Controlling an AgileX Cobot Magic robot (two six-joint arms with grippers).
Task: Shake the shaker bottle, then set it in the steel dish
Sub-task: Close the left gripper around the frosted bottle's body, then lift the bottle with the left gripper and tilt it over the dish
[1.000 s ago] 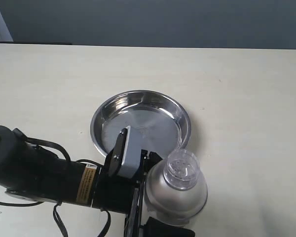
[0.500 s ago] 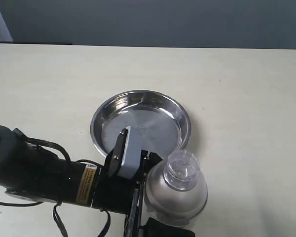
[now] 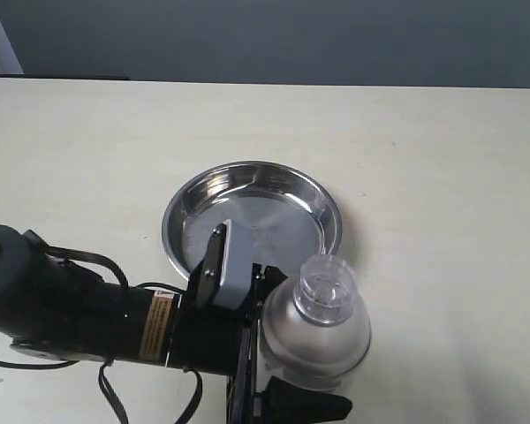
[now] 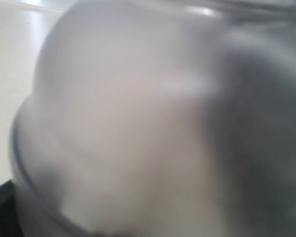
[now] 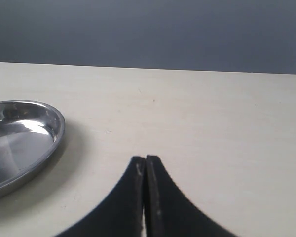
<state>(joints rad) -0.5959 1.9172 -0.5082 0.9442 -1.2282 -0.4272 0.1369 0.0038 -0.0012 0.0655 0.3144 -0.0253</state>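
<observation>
My left gripper (image 3: 267, 352) is closing around the shaker bottle (image 3: 322, 322), which is upright near the bottom edge of the exterior view. The bottle's frosted dome and small clear perforated cap (image 3: 327, 290) face the camera. The steel dish (image 3: 247, 208) lies on the table just beyond the bottle, and the bottle overlaps the dish's near right rim in this view. In the left wrist view the blurred bottle (image 4: 138, 128) fills the picture and hides all but one black fingertip at the lower left. My right gripper (image 5: 145, 159) is shut on nothing, well above the table, with the dish's rim (image 5: 56, 128) off to its side.
The cream table (image 3: 442, 177) runs out on all sides of the dish. My black left arm (image 3: 62, 309) with its cables lies across the near left part of the table. A grey wall (image 3: 274, 40) stands behind the far edge.
The bottle between my open left fingers has shifted slightly up and toward the dish in the exterior view. The dish has not moved.
</observation>
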